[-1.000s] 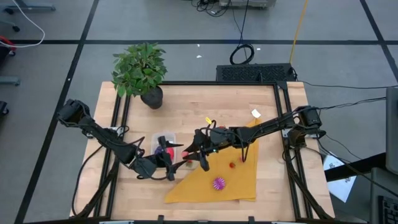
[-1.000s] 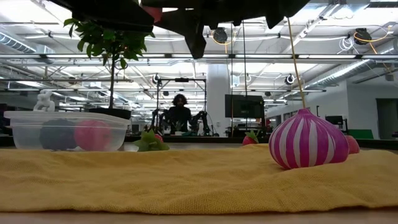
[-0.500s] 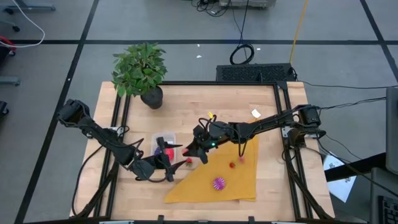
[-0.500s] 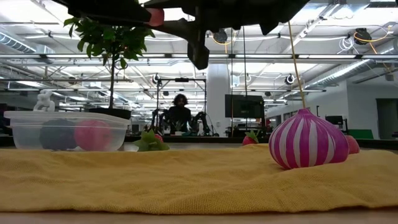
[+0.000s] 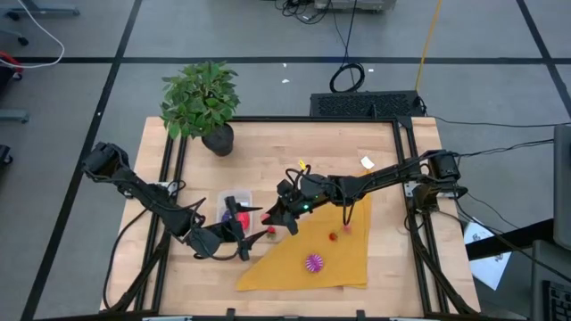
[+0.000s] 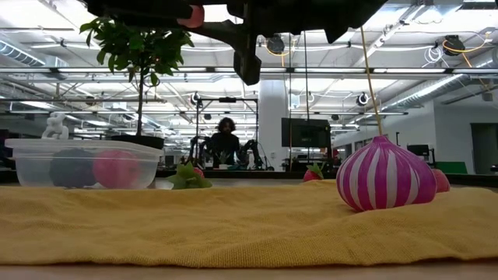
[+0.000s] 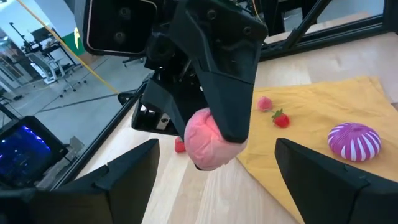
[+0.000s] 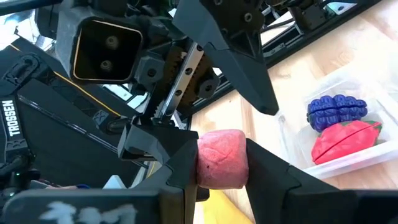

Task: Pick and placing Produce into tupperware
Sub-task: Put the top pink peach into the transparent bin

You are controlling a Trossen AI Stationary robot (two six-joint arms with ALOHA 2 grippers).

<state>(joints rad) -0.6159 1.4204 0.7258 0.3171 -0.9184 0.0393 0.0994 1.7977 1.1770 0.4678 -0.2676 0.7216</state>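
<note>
While your right gripper (image 8: 221, 167) pinches a soft, matte pink produce piece (image 8: 222, 166) above the table, your left gripper (image 7: 211, 177) waits spread wide just beside it. Past the fingers sits the clear, round-cornered tupperware (image 8: 348, 163), holding bumpy purple and smooth red toys.

Mustard-yellow cloth (image 5: 326, 250) — purple-and-white striped bulb (image 6: 385, 175); pink piece (image 8: 222, 158); blue berries (image 8: 336, 109), red piece (image 8: 346, 137) — clear tupperware (image 8: 360, 158).
</note>
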